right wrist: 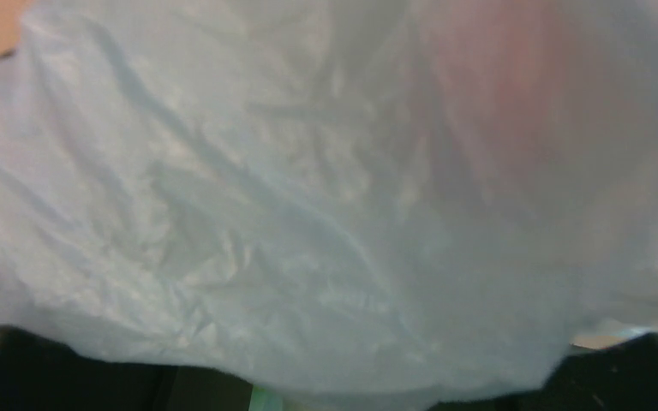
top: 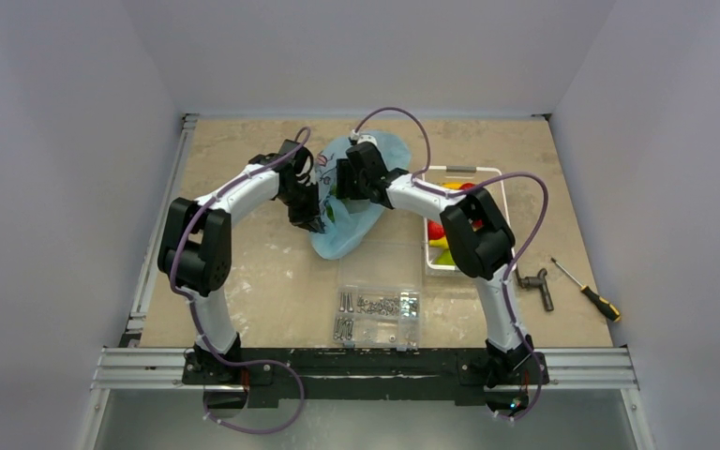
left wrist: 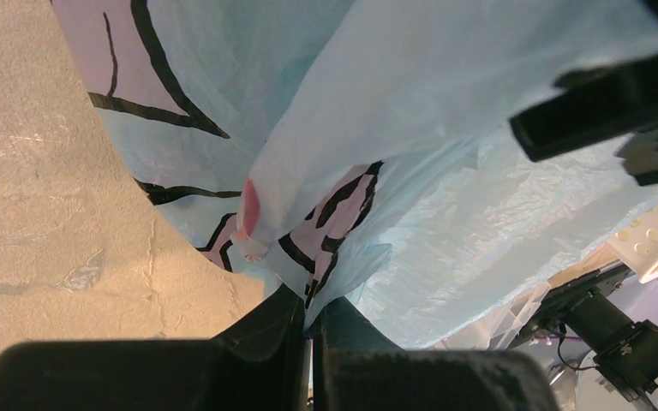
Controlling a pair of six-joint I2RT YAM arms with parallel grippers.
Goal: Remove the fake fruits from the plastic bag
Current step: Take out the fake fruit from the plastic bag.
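— Where is the bag?
— The light-blue plastic bag [top: 361,225] lies crumpled at the middle of the table [top: 272,272], between the two arms and just left of the white basket [top: 464,170].
— And the left gripper [top: 311,220]?
— Clenched on a fold of the bag's printed edge, the film pinched between its fingers [left wrist: 287,321].
— The right one?
— The right gripper [top: 345,192] hangs over the bag, with film draped across its wrist camera. Its fingers show only as dark corners, so I cannot tell whether it grasps anything.
— The fruits?
— Red, yellow and green fruits [top: 438,232] lie in the basket. A reddish blur shows through the film.
— Anything else?
— A clear box [top: 375,330] of screws [top: 380,305] sits near the arms' bases, and a screwdriver [top: 589,292] lies at the right.
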